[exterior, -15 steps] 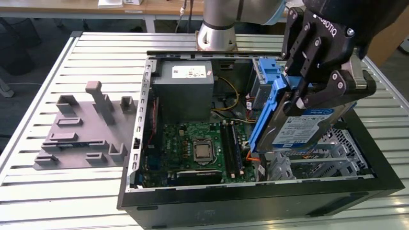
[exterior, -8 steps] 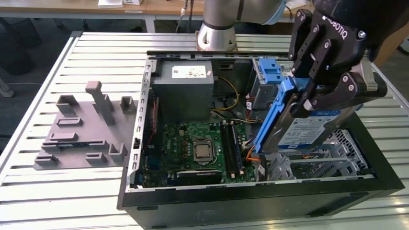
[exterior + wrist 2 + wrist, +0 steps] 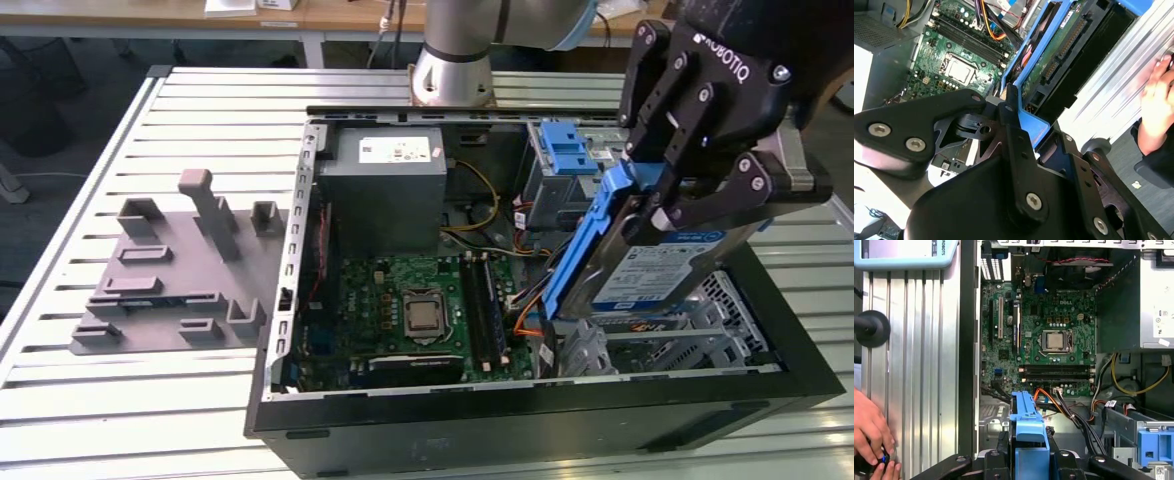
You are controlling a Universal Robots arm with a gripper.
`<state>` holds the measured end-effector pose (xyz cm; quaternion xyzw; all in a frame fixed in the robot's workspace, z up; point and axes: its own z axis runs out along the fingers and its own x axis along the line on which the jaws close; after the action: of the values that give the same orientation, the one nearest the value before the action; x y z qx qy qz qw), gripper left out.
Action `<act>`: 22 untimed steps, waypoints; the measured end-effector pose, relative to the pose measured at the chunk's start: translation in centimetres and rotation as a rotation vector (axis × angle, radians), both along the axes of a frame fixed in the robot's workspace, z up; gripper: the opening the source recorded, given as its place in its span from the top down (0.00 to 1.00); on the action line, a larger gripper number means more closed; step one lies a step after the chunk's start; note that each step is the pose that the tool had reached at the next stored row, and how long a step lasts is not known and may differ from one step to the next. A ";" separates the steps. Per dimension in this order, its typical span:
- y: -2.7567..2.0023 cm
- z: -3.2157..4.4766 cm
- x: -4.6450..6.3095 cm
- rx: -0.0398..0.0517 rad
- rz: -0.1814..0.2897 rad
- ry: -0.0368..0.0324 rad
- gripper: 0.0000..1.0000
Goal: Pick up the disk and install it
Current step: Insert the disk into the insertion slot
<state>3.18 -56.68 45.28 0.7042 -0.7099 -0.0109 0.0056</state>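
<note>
The disk point(image 3: 657, 272), a silver drive with a blue-and-white label in a blue plastic carrier, hangs tilted on edge over the open computer case point(image 3: 534, 405), at the exterior view's right. My gripper point(image 3: 663, 208) is shut on it from above, black fingers clamped on the carrier's upper end. The second wrist view has the disk's green circuit side point(image 3: 1054, 55) and blue frame running away from my fingers point(image 3: 1010, 117). In the first wrist view the blue carrier point(image 3: 1029, 432) sticks out between the finger links, above the case's cables.
Inside the case lie the motherboard point(image 3: 414, 300), a grey power supply box point(image 3: 387, 180) and a metal cage with a blue latch point(image 3: 567, 160). A grey moulded fixture point(image 3: 174, 270) sits on the slatted table point(image 3: 134, 400). A person's hand point(image 3: 869, 432) rests beside the case.
</note>
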 end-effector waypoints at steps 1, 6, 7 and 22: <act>0.00 0.00 0.1 0.0000 0.000 0.0000 0.64; 0.00 -0.03 0.5 0.0000 0.000 0.0000 0.64; 0.00 -0.04 0.6 0.0000 0.000 0.0000 0.64; -0.10 -0.17 3.0 0.0003 0.000 0.0000 0.64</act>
<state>6.20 -56.78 45.11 0.7042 -0.7099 -0.0110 0.0055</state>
